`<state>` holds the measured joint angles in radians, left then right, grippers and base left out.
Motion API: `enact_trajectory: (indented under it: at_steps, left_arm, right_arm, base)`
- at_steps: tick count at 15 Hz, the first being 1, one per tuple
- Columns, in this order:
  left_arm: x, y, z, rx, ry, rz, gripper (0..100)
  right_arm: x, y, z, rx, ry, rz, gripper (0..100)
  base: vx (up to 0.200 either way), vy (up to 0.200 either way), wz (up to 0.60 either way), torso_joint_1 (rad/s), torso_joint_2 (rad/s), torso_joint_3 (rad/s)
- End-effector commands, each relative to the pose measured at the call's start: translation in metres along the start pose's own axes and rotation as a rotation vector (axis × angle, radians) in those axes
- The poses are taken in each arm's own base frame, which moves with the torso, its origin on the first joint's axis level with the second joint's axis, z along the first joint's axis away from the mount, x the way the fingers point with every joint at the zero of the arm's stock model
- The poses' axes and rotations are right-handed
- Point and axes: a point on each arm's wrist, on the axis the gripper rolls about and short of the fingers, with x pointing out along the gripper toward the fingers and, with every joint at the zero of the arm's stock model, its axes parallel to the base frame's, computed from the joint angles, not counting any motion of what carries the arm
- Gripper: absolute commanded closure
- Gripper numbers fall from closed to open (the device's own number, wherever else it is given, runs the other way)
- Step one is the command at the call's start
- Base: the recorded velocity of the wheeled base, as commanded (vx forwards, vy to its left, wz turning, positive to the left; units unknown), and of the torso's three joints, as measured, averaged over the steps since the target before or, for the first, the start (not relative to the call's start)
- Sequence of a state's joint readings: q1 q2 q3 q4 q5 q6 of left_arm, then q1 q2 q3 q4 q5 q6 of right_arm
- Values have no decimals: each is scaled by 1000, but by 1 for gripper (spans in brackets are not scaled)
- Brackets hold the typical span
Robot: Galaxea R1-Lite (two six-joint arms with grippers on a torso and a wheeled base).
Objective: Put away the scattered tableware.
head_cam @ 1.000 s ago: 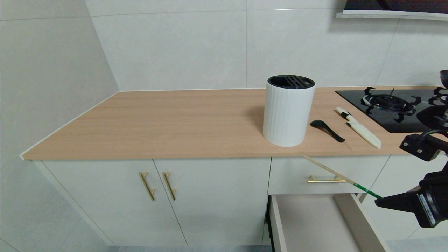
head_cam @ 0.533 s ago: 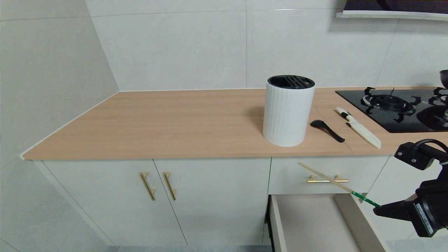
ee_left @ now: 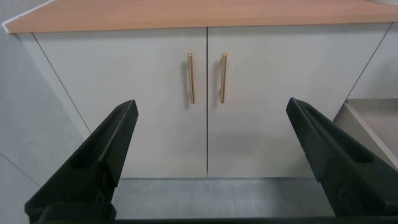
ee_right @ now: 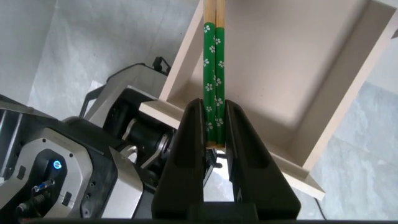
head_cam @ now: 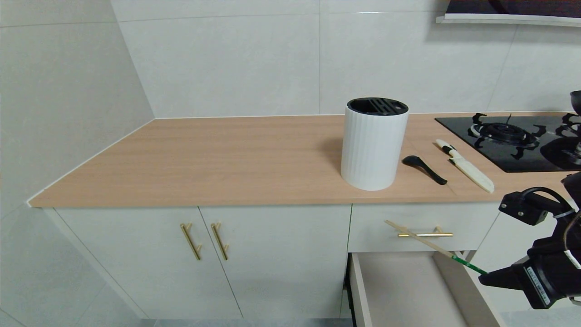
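Observation:
My right gripper (head_cam: 484,275) (ee_right: 212,134) is shut on a pair of wooden chopsticks (head_cam: 426,244) (ee_right: 212,68) with green flowered ends. It holds them slanted over the open drawer (head_cam: 363,290) (ee_right: 348,99) below the countertop, at the right. On the wooden countertop (head_cam: 227,159) lie a black spoon (head_cam: 423,168) and a white knife (head_cam: 465,165), just right of a white ribbed utensil holder (head_cam: 373,143) with a black slotted top. My left gripper (ee_left: 211,149) is open with nothing between its fingers, facing the cabinet doors (ee_left: 205,106).
A black gas hob (head_cam: 513,136) sits at the countertop's right end. Gold handles (head_cam: 204,240) stand on the cabinet doors, and a gold handle (head_cam: 424,234) is on the closed drawer front above the open drawer. Tiled walls close off the back and left.
My right gripper has moved down and slightly left with the chopsticks, bringing them lower toward the open drawer. Nothing on the countertop has moved.

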<state>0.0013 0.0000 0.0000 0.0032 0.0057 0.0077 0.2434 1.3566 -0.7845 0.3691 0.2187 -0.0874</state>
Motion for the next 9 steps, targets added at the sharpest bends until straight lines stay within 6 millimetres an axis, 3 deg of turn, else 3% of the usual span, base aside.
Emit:
enact_trajectory:
  at_steps: [1, 4, 9]
  left_arm:
    - [0, 0, 0, 0, 1, 1, 0]
    - [0, 0, 0, 0, 1, 1, 0]
    - [0, 0, 0, 0, 1, -1, 0]
  right_arm:
    - [7, -2, 1, 6, 27, 3, 100]
    - [14, -3, 1, 12, 57, 6, 100]
    - [25, -6, 3, 18, 81, 7, 100]
  base:
    - [0, 0, 0, 0, 0, 0]
    - [0, 0, 0, -98, 227, 129]
    - [0, 0, 0, -189, 463, 268]
